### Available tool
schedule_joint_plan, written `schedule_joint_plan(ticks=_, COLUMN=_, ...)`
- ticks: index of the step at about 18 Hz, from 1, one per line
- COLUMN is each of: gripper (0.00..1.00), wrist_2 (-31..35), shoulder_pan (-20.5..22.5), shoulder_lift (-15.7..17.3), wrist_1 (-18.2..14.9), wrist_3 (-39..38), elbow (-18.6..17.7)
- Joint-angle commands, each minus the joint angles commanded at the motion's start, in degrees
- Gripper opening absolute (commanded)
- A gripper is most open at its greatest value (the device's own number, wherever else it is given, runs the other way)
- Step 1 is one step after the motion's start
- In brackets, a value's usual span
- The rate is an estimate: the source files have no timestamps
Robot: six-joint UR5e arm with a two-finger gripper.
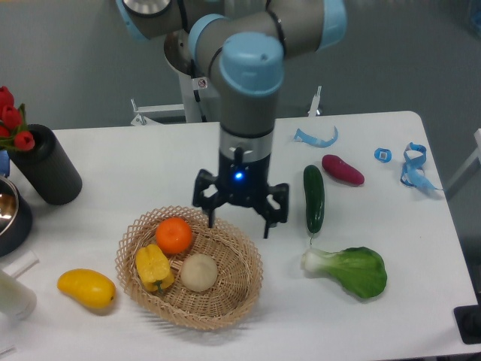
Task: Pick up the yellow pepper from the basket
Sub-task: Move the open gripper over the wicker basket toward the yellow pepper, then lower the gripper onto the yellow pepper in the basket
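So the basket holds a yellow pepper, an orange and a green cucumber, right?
Not quite. In the camera view the basket holds the yellow pepper, an orange and a pale round vegetable. The cucumber lies on the table.

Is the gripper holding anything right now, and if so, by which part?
Nothing. The gripper is open above the basket rim; the yellow pepper lies untouched inside.

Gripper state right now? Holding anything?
Gripper: open, holding nothing, above the far rim of the basket; yellow pepper lies in the basket.

Pepper in basket, left side
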Motion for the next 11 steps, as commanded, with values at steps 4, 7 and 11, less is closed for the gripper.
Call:
schedule_joint_plan(ticks=4, gripper=1.0, wrist_2=0.09, shoulder_pan=-3.08, shoulder_lift=-2.11, wrist_1=0.09, wrist_3=-5.18, elbow=-0.71)
schedule_joint_plan(ticks=7, gripper=1.0, wrist_2=1.93, shoulder_pan=-4.92, shoulder_lift=-3.96, wrist_1=1.49, wrist_3=-6.17, elbow=-0.88)
schedule_joint_plan(ticks=11, gripper=1.0, wrist_2=3.08, shoulder_pan=-5.72, shoulder_lift=-5.72, wrist_1=1.58, wrist_3=-8.18, elbow=-1.15)
